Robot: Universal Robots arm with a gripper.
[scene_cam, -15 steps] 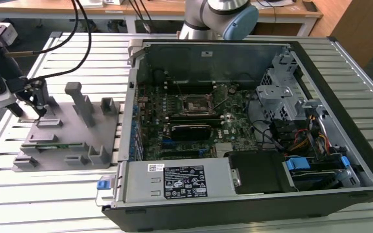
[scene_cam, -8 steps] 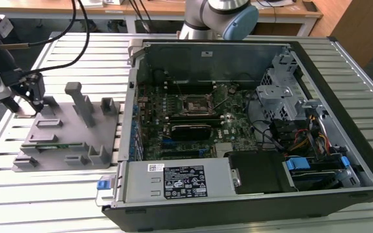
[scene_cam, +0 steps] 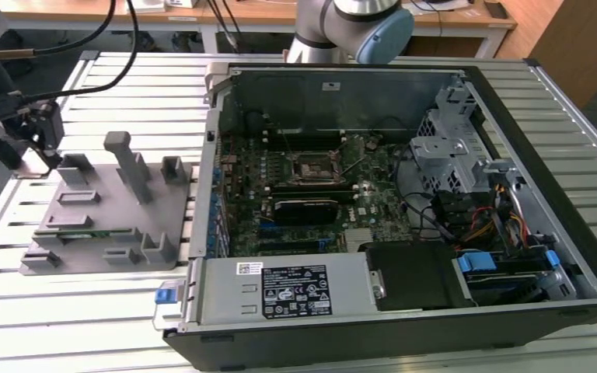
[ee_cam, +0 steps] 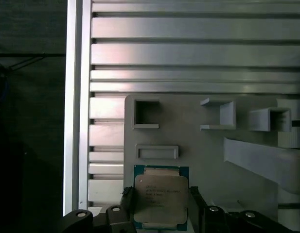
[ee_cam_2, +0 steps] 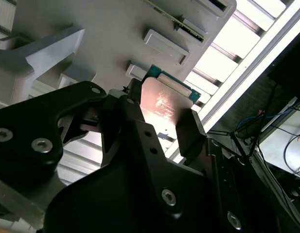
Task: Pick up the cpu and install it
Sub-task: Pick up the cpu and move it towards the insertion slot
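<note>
Far left of the exterior view, at middle height: the black gripper [scene_cam: 50, 155], hanging over the far-left corner of the grey fixture block [scene_cam: 122, 233], with black cables [scene_cam: 122, 47] looping down from the frame's upper left.

Clamped on the cpu [ee_cam: 159, 196] in the first wrist view, dark fingers [ee_cam: 196, 204] pressed to two opposite edges, silver-grey top facing up, thin green rim showing around it. Same grip in the second wrist view, where the cpu [ee_cam_2: 167, 102] sits wedged between the two black pads. Hangs over the block's corner, just beside a shallow rectangular recess [ee_cam: 157, 151] and near a square pocket [ee_cam: 146, 114]. Lifted clear of the block, not resting on it.

Under everything, a slatted aluminium table [scene_cam: 71, 334], running the width of the frame.

Moving right to the middle of the exterior view: an open black computer case [scene_cam: 589, 264], lying on its side. Inside, a green motherboard [scene_cam: 376, 183], with the square black socket [scene_cam: 314, 167] at its centre — well apart from the cpu. Below that, toward the lower middle, a grey power supply [scene_cam: 288, 291] with a label.

Right of centre: a metal drive cage [scene_cam: 449, 151], then a tangle of coloured wires [scene_cam: 475, 225].

Upper right of centre, behind the case: the arm [scene_cam: 356, 27], silver with a blue joint cap.
</note>
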